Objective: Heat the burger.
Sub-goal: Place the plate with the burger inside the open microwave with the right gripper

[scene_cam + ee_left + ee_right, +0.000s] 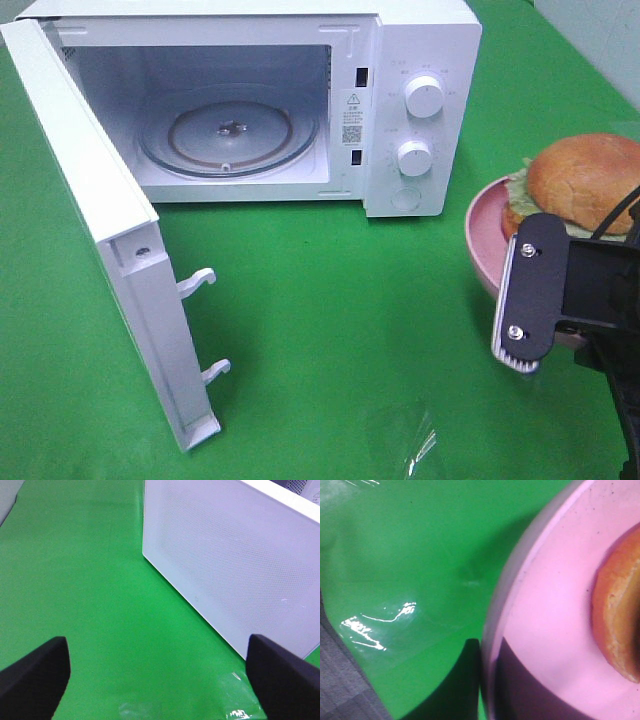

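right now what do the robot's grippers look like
The right gripper shows a flat black panel with two silver screws and a pale ribbed edge, with a black cable running off behind it. The left gripper has two matte black fingers with rounded tips.

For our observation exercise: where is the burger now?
In the high view, the burger sits on the pink plate at the right edge, right of the open microwave.
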Tool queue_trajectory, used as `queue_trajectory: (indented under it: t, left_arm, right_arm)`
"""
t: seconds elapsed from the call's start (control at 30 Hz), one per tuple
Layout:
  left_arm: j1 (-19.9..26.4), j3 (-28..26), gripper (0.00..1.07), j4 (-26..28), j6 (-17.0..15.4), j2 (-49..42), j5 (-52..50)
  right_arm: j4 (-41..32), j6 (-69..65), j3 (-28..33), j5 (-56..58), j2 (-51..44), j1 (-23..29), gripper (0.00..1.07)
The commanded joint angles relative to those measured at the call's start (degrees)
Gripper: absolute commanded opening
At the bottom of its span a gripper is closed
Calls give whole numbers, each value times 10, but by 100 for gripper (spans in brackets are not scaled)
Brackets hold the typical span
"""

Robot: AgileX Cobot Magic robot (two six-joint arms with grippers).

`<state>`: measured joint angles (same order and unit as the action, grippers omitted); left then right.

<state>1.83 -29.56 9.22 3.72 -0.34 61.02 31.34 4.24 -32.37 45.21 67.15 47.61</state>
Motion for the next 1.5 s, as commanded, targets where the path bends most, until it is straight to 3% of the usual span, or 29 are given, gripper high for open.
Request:
queue_trajectory:
  t: [0.03,0.67,0.97,1.17,1.23,1.5]
  left_arm:
    - [0,0,87,4,-2,-3,3]
    - [0,0,87,4,-2,-3,3]
    - [0,0,87,4,-2,-3,3]
    - [0,0,87,4,-2,-3,3]
    - [0,0,87,4,-2,-3,3]
    - [0,0,87,4,-2,-3,3]
  right_arm:
    - [33,77,1,-44,-4,2,0]
    - [24,216,1,-98,-4,1,0]
    - [-19,344,1,-172,-4,-43,0]
    - [-77,462,1,-207,-2,-71,0]
    - [-131,564,1,-209,-2,-88,0]
    - [-231,714,1,-210,-2,-128,0]
